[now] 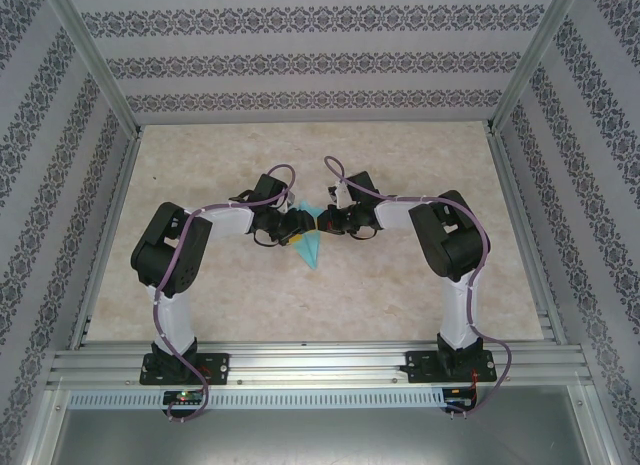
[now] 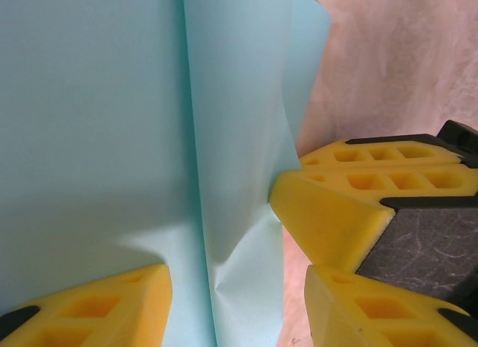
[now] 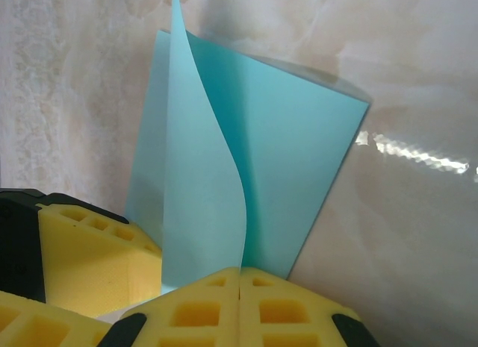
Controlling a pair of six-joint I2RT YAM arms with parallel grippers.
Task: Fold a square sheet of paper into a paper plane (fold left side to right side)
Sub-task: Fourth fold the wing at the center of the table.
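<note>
One sheet (image 3: pixel 284 160) edge curls upright, right end effector (image 3: pixel 239 287) pinching, open table (image 1: pixel 400 295) around.

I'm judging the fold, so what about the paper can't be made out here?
Top view: sheet too small, partly under left tool and right tool; creases unreadable.
Left wrist: sheet's left and top run past the frame.
Right wrist: sheet's near edge hidden behind the right tool.

No words, numbers, labels or brand marks can be read. The thin teal-blue paper sheet (image 3: pixel 284 160) is blank; the grey-striped wallpaper (image 1: pixel 300 65) at twelve o'clock carries only floral ornament.
</note>
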